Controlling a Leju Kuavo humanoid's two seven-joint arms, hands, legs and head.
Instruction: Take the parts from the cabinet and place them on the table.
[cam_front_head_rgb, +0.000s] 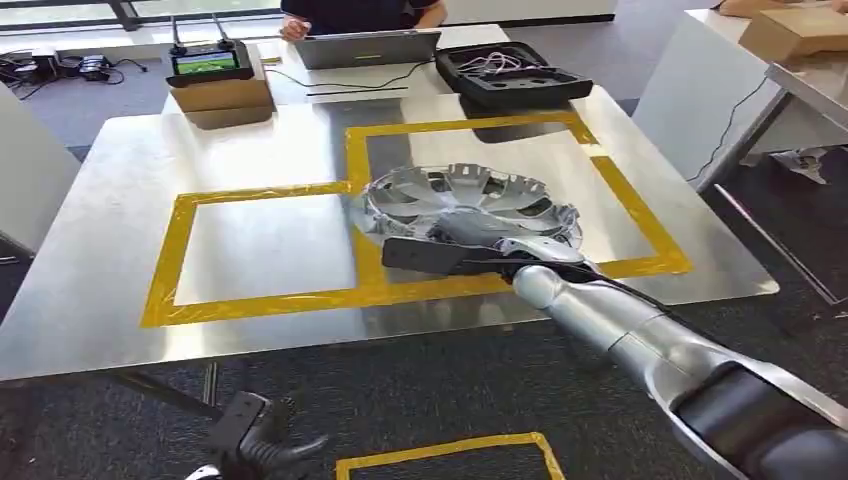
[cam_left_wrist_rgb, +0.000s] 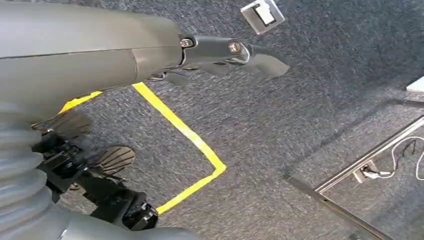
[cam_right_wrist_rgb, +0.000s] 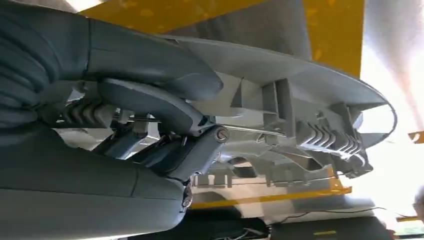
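Note:
A silver wheel cover (cam_front_head_rgb: 470, 200) lies slightly tilted over the right yellow-taped box on the metal table (cam_front_head_rgb: 270, 250). My right hand (cam_front_head_rgb: 480, 252) reaches in from the lower right and grips its near rim. Up close, the thumb and fingers of the right hand (cam_right_wrist_rgb: 150, 100) clamp the ribbed underside of the wheel cover (cam_right_wrist_rgb: 310, 85). I cannot tell whether the cover touches the tabletop. My left hand (cam_front_head_rgb: 255, 435) hangs low beside the table's front edge. That left hand (cam_left_wrist_rgb: 215, 52) has its fingers apart over the carpet and holds nothing.
A second yellow-taped box (cam_front_head_rgb: 260, 245) lies to the left on the table. At the far edge stand a cardboard box with a controller (cam_front_head_rgb: 215, 80), a laptop (cam_front_head_rgb: 365, 47) and an open black case (cam_front_head_rgb: 510, 75); a person (cam_front_head_rgb: 350, 12) sits behind. Yellow tape (cam_left_wrist_rgb: 180, 130) marks the floor.

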